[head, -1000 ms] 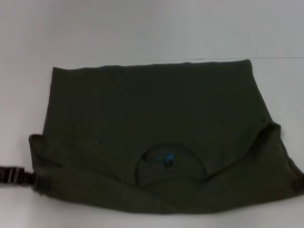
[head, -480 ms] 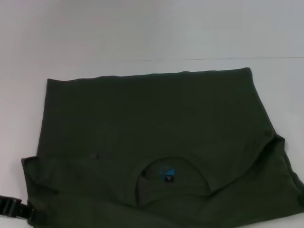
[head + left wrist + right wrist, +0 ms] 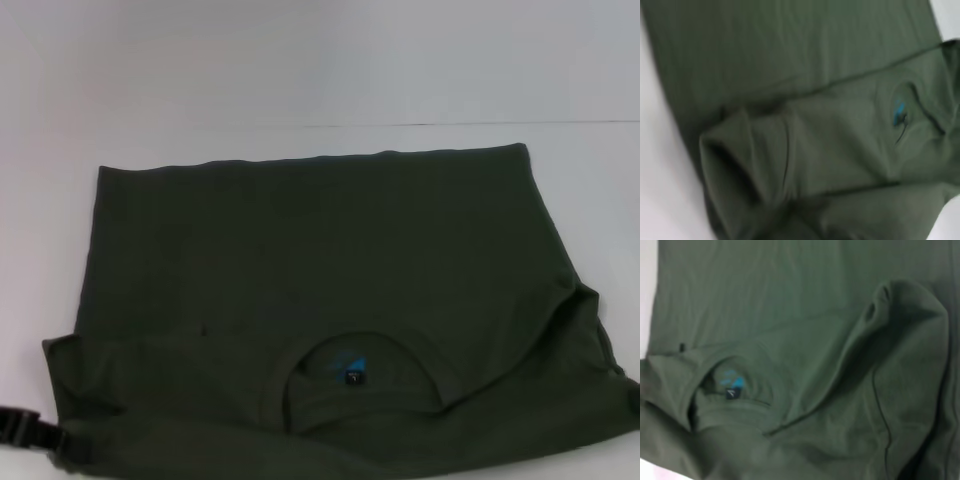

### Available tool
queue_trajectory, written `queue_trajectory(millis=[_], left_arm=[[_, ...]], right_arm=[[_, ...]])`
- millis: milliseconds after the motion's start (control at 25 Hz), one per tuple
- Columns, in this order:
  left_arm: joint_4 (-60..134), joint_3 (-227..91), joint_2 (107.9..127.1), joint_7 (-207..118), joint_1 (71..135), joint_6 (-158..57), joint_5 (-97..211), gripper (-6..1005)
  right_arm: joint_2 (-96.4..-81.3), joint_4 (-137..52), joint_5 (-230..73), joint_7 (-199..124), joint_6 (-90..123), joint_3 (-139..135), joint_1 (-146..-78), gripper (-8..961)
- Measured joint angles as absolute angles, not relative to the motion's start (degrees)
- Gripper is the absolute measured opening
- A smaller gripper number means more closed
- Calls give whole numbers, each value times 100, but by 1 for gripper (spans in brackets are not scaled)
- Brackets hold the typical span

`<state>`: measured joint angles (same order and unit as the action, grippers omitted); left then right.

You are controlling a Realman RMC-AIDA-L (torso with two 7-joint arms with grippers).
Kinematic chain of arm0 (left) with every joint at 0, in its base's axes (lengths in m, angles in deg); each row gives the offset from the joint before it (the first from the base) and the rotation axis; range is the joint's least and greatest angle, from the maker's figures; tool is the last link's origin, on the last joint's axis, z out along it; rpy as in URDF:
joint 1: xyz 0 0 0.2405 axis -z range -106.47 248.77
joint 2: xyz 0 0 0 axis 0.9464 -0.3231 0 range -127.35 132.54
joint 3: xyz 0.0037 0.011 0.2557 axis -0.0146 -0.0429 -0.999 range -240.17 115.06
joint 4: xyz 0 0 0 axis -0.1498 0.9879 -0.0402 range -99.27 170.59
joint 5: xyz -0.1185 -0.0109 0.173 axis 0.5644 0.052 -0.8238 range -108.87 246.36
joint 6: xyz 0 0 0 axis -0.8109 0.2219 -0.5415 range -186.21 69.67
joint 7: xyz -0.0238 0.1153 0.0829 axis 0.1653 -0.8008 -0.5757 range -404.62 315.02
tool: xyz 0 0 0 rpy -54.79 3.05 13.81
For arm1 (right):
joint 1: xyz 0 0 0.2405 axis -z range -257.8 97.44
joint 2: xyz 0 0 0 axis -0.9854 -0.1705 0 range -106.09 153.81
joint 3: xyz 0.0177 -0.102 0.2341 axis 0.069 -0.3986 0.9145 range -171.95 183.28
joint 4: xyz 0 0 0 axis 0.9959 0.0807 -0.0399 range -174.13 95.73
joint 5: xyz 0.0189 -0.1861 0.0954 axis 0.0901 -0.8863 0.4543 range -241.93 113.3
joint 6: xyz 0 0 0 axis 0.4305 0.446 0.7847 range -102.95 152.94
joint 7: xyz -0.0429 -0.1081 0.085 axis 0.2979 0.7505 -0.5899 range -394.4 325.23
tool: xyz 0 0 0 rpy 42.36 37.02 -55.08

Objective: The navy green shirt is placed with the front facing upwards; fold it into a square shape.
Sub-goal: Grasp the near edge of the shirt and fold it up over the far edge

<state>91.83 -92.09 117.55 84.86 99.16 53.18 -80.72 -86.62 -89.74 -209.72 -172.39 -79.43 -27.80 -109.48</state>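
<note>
white table (image 3: 300, 70), faint line across

One navy green shirt (image 3: 310, 300) on the table, just the one garment. One round collar (image 3: 365, 375) showing, and inside it one small black tag (image 3: 353, 378) beside one patch of blue print (image 3: 348, 361). One dark gripper (image 3: 25, 430) pokes in at the left edge; a second one just shows at the right edge.

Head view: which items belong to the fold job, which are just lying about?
Job:
- navy green shirt, collar toward the robot
- left claw, at the shirt's near left corner
- right claw: just seen, at the shirt's near right corner

Lying about:
- nothing apart from the white table under the shirt
</note>
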Motion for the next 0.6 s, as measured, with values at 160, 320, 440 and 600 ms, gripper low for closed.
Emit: queue_trajectory(millis=[160, 320, 440, 600], left_arm=[[9126, -8754, 11630, 8438, 10157, 5192, -7944, 43], [8942, -8425, 11470, 8653, 10465, 4859, -7927, 43], [8789, -8487, 11365, 9149, 10840, 4195, -7934, 42], [8627, -8804, 11334, 9577, 11213, 3348, -7964, 42]], right_arm=[[-8606, -8971, -20457, -17236, -7881, -2620, -10974, 41], [-8502, -8917, -19947, -17361, -7276, -2236, -11100, 41], [-8497, -8882, -19770, -17471, -6679, -2094, -11245, 41], [-8581, -8843, -19486, -17499, -5891, -2127, -11524, 41]])
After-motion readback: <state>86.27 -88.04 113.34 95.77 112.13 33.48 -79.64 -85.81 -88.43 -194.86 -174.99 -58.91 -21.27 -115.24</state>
